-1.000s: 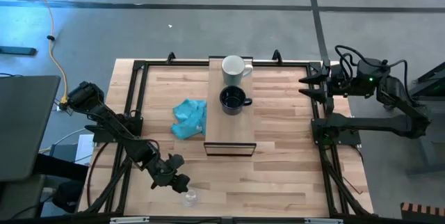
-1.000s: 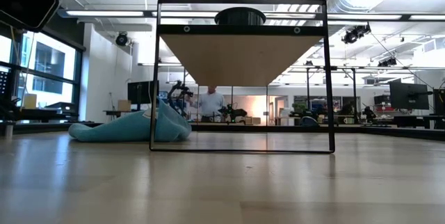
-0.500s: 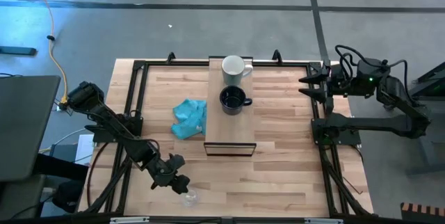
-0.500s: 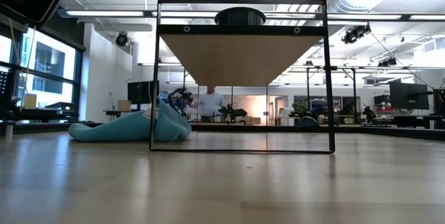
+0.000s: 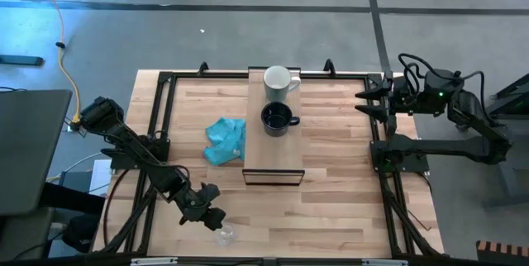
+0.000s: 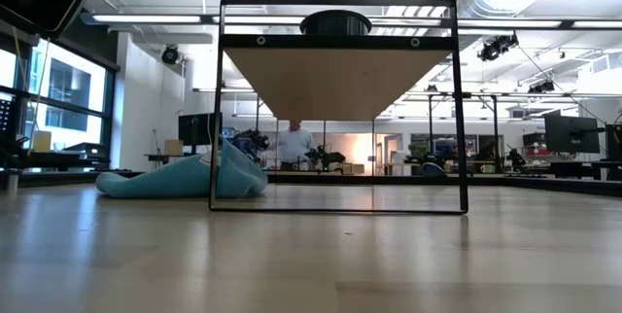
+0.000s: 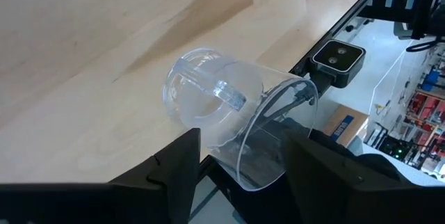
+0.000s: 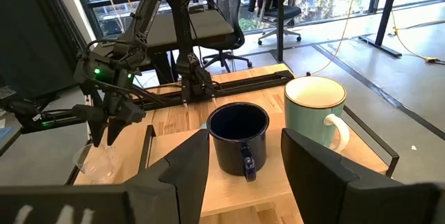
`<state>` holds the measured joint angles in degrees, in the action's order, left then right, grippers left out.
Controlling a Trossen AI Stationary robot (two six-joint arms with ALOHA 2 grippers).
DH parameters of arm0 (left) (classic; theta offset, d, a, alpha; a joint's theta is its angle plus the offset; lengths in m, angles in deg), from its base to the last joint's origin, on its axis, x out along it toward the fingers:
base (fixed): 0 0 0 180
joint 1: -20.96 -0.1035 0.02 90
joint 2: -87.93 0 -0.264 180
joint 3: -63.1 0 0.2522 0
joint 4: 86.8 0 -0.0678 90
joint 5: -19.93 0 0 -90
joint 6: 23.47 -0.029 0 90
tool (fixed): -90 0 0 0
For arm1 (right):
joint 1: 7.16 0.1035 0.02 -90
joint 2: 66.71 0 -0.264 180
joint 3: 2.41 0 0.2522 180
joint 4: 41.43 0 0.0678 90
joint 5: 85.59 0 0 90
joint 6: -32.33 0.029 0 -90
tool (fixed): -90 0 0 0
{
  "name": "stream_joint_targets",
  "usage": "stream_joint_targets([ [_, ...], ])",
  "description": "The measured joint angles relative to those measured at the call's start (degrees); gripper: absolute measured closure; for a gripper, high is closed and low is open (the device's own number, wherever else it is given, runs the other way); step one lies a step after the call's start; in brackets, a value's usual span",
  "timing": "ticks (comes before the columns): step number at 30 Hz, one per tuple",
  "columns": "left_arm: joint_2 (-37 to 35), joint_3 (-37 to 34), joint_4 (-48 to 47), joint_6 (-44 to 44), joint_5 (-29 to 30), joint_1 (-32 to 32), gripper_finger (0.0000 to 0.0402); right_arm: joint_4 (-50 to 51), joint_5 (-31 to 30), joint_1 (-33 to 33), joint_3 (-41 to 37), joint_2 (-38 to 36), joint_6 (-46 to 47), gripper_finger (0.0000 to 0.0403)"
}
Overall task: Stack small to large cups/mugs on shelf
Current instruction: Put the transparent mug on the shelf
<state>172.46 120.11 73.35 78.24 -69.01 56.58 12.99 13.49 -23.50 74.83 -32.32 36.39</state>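
Observation:
A small clear glass cup (image 7: 222,106) stands upright at the table's near edge (image 5: 224,235), its open rim toward my left gripper. My left gripper (image 7: 240,137) is open, with one finger on either side of the rim end; it also shows in the high view (image 5: 216,218). The black mug (image 5: 278,119) and the white mug (image 5: 279,81) stand upright on the raised wooden shelf (image 5: 273,154), the white one at the far end. My right gripper (image 5: 362,102) is open and empty at the table's far right. My left gripper slants down from the table's left toward the cup's rim end (image 7: 299,95). The rim overlaps one finger (image 7: 327,175) in the wrist view, and I cannot tell whether either finger touches the glass. The cup's base rests on the tabletop.
A teal cloth (image 5: 226,140) lies crumpled left of the shelf. A black frame rail runs around the tabletop, with a small camera (image 7: 337,57) on its near side by the cup. The shelf stands on a black wire frame (image 6: 335,206). A person shows far off in the room (image 6: 293,143).

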Motion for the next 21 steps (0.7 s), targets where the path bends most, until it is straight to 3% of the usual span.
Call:
stream_joint_targets([
  [21,5.1,0.0,6.0,-0.9,-0.3,0.0,0.0206,0.0,0.0,0.0,0.0,0.0,0.0,0.0231],
])
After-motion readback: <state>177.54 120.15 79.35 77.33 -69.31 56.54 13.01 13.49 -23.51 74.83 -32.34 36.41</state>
